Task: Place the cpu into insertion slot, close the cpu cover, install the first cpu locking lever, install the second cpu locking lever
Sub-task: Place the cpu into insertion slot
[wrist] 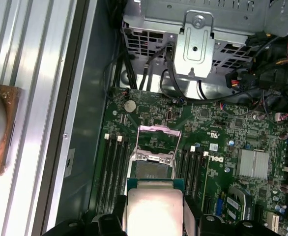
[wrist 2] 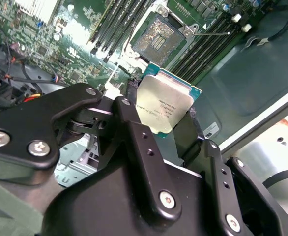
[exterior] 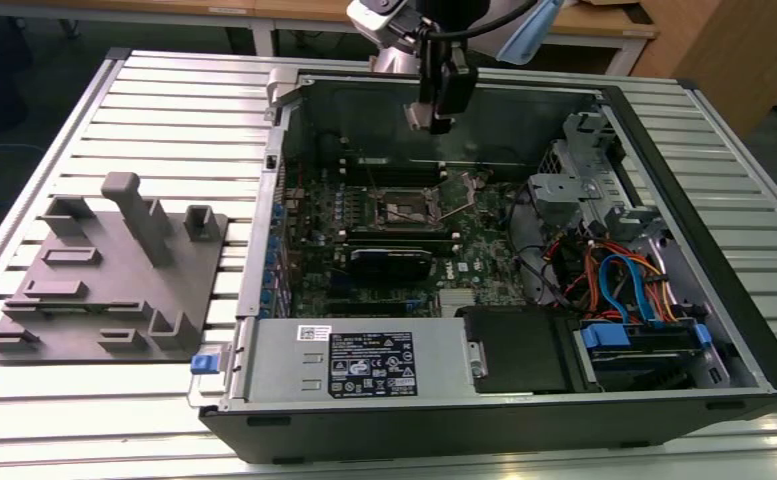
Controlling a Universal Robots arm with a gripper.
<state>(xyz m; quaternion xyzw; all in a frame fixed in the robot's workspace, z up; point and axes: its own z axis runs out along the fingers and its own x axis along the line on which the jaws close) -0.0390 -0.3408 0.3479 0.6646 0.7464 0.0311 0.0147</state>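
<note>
Tool (wrist 2: 158, 112) closed on small flat square silver-topped cpu (wrist 2: 164, 105), fingers on two opposite edges, high over open black computer case (exterior: 495, 432). Square dark insertion slot (wrist: 151, 169) lies well below and ahead, bare. Thin silver cpu cover (wrist: 158, 140) is flipped up.

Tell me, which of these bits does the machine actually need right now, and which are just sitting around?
Part of the job:
small flat silver-topped cpu, held in the black gripper
square dark insertion slot, uncovered
thin silver metal cpu cover, raised open

Just lying about:
grey moulded fixture plate
blue and orange cables
labelled silver metal box
</note>
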